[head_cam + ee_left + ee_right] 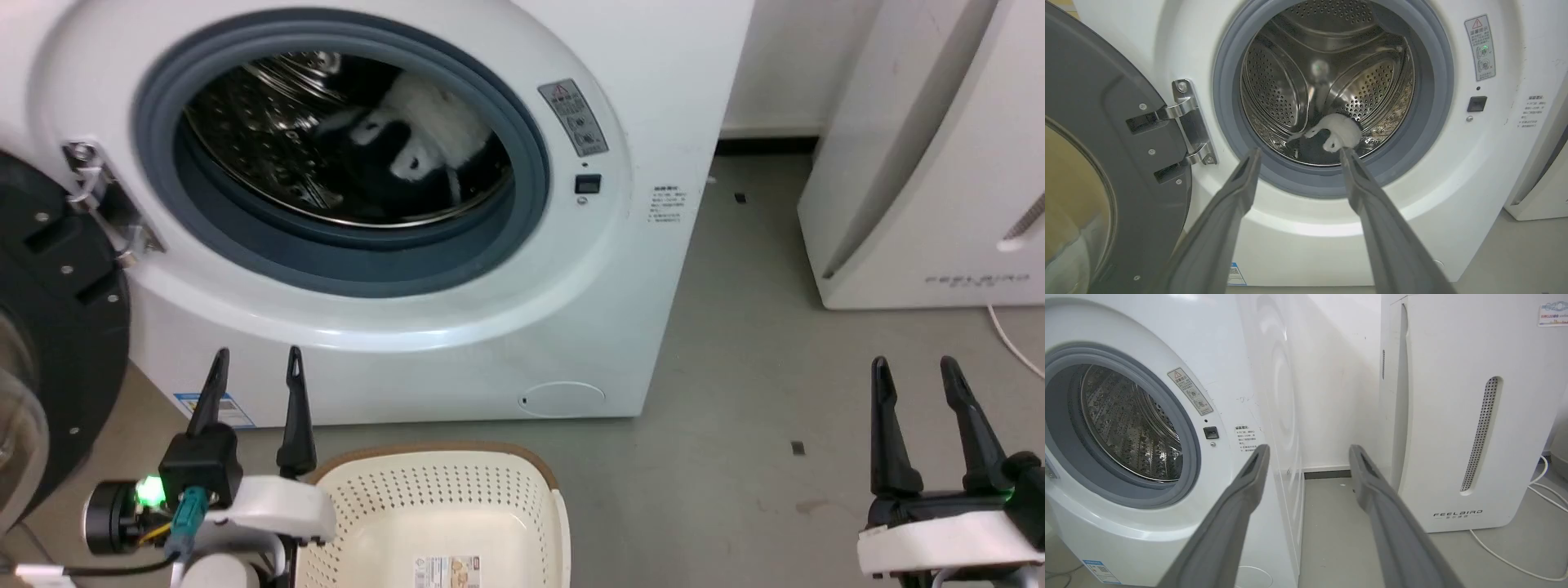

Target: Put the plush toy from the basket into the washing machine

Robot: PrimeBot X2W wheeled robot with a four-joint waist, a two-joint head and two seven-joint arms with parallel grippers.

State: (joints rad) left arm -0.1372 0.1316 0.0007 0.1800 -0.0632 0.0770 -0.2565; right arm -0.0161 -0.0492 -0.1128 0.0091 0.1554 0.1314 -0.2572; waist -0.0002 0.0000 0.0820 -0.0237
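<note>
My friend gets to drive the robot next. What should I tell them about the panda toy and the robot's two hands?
Left gripper: open, holding nothing, in front of the washing machine, above the basket's left end.
Right gripper: open, holding nothing, over the floor to the machine's right.
Plush toy: lying inside the steel drum.
Basket: on the floor before the machine; the part in view holds no toy.
Done: the toy is in the machine.
Left: nothing for this job. The door stands open.
</note>
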